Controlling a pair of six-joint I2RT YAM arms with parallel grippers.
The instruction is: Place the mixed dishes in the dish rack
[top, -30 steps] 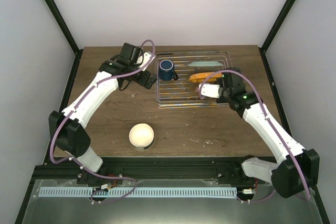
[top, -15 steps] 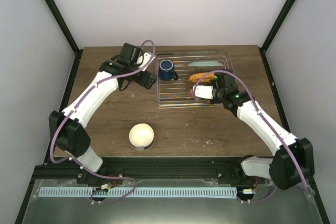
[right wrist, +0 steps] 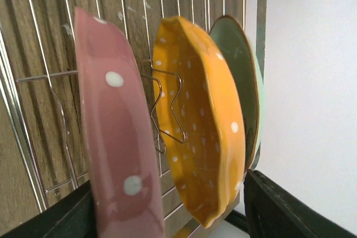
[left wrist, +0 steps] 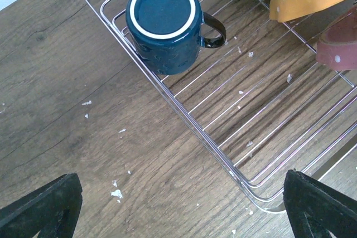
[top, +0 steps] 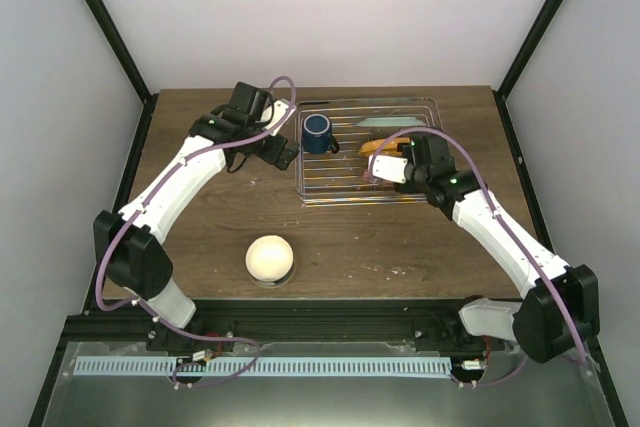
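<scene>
Rack (top: 330,190), chrome wire, has a gripper at each end. Left gripper (left wrist: 178,210) hovers over the rack's left rail, fingers wide and empty. Right gripper (right wrist: 167,215) is over the rack's right end, fingers also spread wide, straddling the plates without clamping either.

Pink plate (right wrist: 111,137) and orange-backed plate (right wrist: 201,132) stand on edge in the prongs there, rims up, faces toward the rack's front and back. A green dish (right wrist: 240,76) behind them is probably the mint bowl, though only part of it shows.

Bowl (top: 269,258), cream, is the one dish outside, well in front of the rack's left corner. It lies mouth down, so it has no long axis and offers only a smooth dome. It looks rigid, light and slick. I judge a pinch under the rim, where it meets the table (top: 400,247), safer than one on the dome.

Mug (left wrist: 165,23) is upside down in the rack's far left corner, handle toward the rack's middle.
</scene>
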